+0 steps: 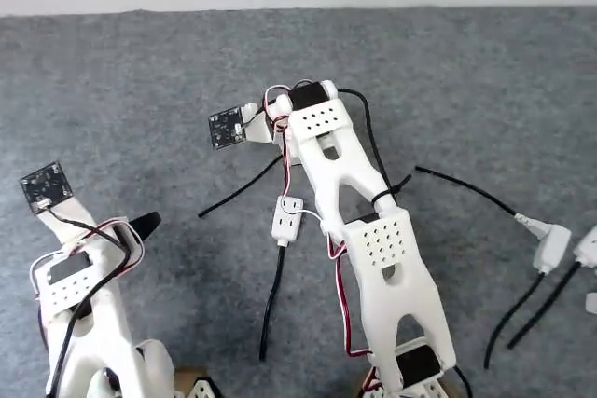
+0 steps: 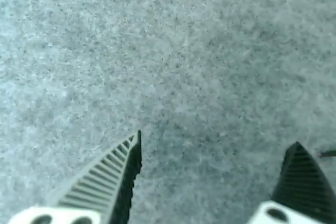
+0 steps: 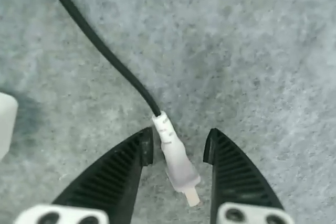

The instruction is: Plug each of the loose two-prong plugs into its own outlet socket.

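We hold our right claw [image 3: 179,142] spread apart around the white two-prong plug [image 3: 173,156] on its black cord, lying mid-way across the grey felt tabletop [image 3: 262,51]. Our left claw [image 2: 217,144] also gapes wide, toward the near left corner.

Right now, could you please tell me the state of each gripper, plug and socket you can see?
Left gripper: jaws open, empty, over bare carpet.
Right gripper: jaws open, straddling the two-prong plug.
Two-prong plug: loose, lying flat, unplugged.
Outlet socket: lying on carpet, no plug in it.
Second plug: apparently seated in the second socket.
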